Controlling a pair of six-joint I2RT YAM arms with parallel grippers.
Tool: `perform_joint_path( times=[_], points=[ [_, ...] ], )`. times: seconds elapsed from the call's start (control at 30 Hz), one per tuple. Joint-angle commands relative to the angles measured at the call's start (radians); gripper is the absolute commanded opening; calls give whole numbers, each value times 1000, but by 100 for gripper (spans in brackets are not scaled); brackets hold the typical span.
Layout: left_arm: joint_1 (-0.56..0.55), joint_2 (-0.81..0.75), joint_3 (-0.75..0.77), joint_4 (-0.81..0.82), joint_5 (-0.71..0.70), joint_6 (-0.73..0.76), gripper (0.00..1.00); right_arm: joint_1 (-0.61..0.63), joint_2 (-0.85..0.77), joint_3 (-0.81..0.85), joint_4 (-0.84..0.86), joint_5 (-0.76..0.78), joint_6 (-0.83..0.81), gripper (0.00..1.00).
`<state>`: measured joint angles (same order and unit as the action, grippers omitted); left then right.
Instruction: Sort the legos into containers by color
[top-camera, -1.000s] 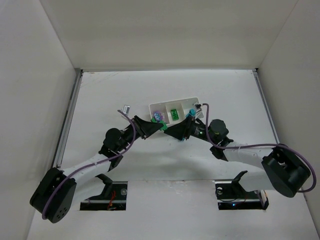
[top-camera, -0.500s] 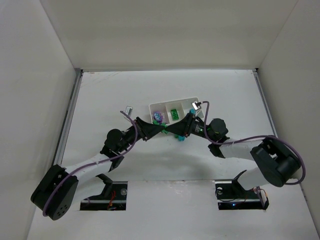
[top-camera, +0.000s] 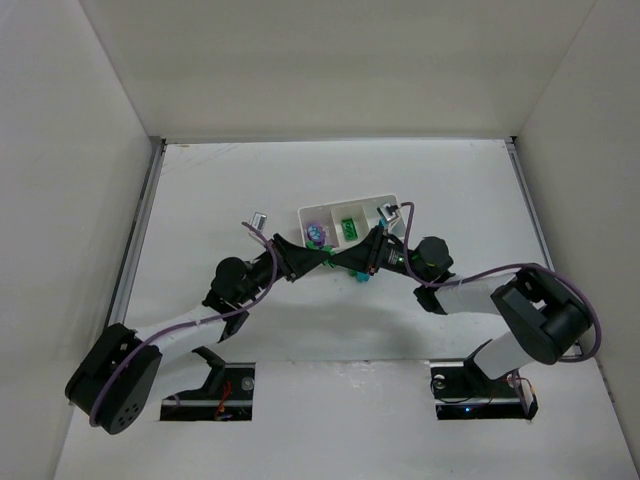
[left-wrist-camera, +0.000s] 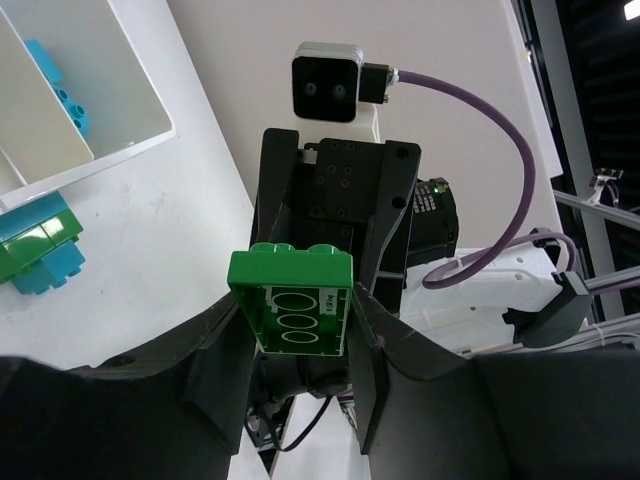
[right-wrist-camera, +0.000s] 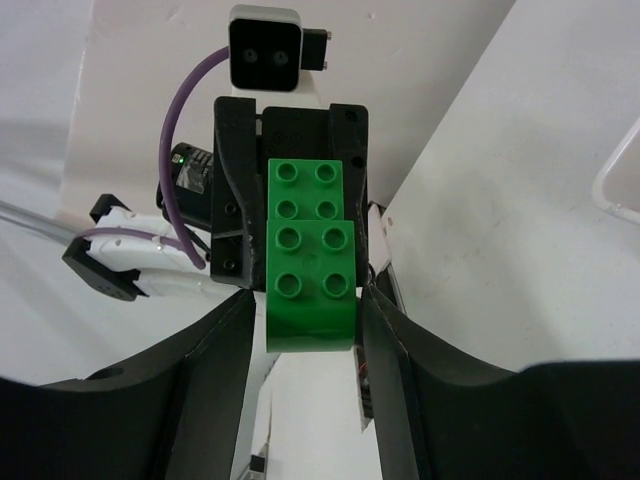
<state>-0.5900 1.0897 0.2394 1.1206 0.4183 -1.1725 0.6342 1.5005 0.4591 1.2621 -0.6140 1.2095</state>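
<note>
While nose-to-nose, left fingers (left-wrist-camera: 222, 372), right fingers (right-wrist-camera: 212, 352) on green lego (left-wrist-camera: 292, 300).

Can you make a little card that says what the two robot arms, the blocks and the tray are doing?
Left end effector: shut on the green brick
Right end effector: closing on the same brick, at its other end
Where the brick is: held up between both arms, just in front of the white tray
In the tray: purple bricks at one end, teal brick at the other
On the table: green-and-teal stack beside the tray
</note>
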Motion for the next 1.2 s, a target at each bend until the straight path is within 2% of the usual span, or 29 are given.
perform_joint_path(
  times=[0.0, 0.23, 0.57, 0.77, 1.17],
  points=[
    [-9, 12, 17, 97, 16, 1, 36, -8, 9, 35, 126, -24, 12, 52],
    [-3, 13, 15, 107, 11, -10, 36, -8, 17, 30, 155, -32, 36, 40],
    [11, -14, -12, 96, -45, 5, 51, -32, 3, 0, 168, -20, 33, 38],
    [15, -30, -18, 108, -62, 8, 52, -35, 12, -7, 171, -17, 30, 38],
    [19, 21, 12, 113, -121, 34, 46, -43, 15, -22, 171, -20, 16, 38]
  ],
)
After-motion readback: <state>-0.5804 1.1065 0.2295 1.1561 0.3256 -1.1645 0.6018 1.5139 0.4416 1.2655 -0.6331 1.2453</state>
